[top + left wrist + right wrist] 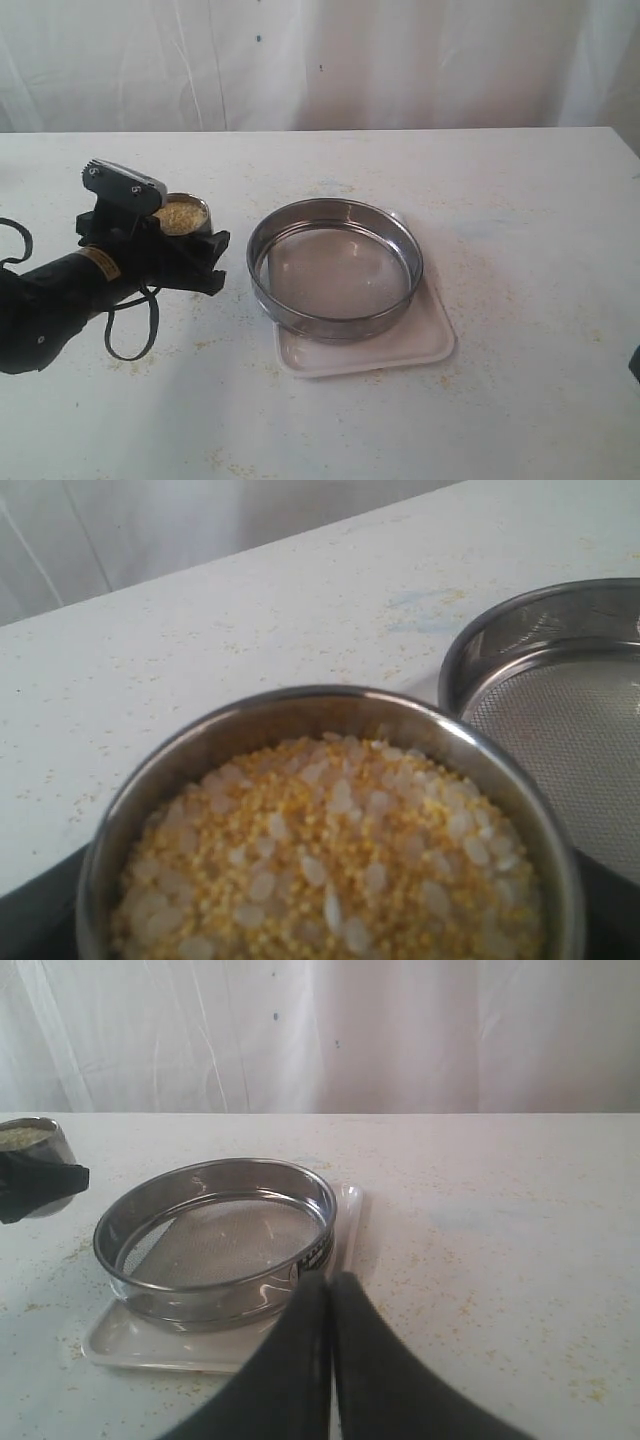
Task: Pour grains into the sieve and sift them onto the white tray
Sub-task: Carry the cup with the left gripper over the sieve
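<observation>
My left gripper (192,240) is shut on a small steel cup (199,205) at the table's left. The cup is full of grains (330,850), yellow-tan with paler whitish bits, and it is upright. Dark fingers (35,920) show at the cup's sides. The sieve (335,270), a wide steel ring with a mesh bottom, sits empty on the white tray (400,345), just right of the cup. The sieve (570,720) lies close beyond the cup's rim. My right gripper (332,1282) is shut on nothing, well to the right of the tray.
Loose grains are scattered over the white table (500,200), most around the tray. A white curtain (320,60) hangs behind the table's far edge. A black cable loop (130,330) hangs under the left arm.
</observation>
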{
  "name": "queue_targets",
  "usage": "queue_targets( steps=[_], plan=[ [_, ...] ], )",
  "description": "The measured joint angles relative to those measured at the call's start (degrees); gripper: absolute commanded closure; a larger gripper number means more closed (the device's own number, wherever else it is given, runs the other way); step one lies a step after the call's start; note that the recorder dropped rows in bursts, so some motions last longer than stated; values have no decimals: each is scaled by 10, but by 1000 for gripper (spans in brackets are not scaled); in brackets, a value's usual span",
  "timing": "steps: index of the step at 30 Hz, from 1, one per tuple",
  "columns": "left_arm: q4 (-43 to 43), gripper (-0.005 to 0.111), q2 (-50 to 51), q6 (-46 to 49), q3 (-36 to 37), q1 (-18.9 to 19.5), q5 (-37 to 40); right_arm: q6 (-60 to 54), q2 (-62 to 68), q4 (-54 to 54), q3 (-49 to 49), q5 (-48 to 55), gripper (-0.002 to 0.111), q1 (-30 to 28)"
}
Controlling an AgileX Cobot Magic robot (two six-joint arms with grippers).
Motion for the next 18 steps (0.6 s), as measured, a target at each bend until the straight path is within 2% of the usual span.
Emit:
queue_targets(
  steps=[3,5,18],
  plan=[
    [-3,107,-17,4,-7,-4,38,0,0,0,0,0,108,0],
    [-2,107,-35,12,-27,-11,99,0,0,0,0,0,108,0],
    [8,107,-62,184,-220,-94,405,0,0,0,0,0,108,0]
  ],
)
